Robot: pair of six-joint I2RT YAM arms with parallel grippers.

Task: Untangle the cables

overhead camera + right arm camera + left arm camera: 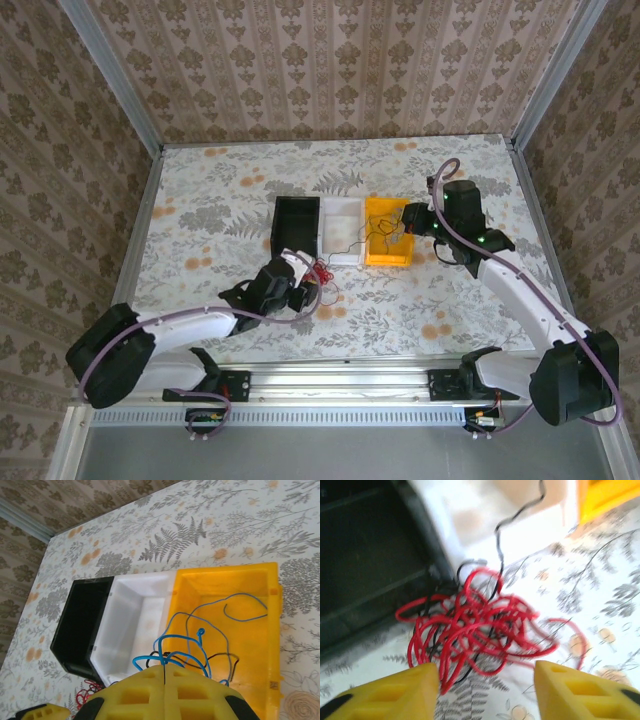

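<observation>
A tangle of red cable threaded with thin black wire lies on the table, against the corner of the black bin. In the top view the red bunch sits just in front of the bins. My left gripper stands open right beside the tangle; one red loop hangs by its left finger and nothing is pinched. Over the yellow bin, my right gripper is shut on a loop of blue cable. More blue and black strands trail inside that bin.
Three bins stand side by side mid-table: black, white and yellow. The black wire runs from the red tangle across the white bin. Bare floral tabletop lies to the left and behind.
</observation>
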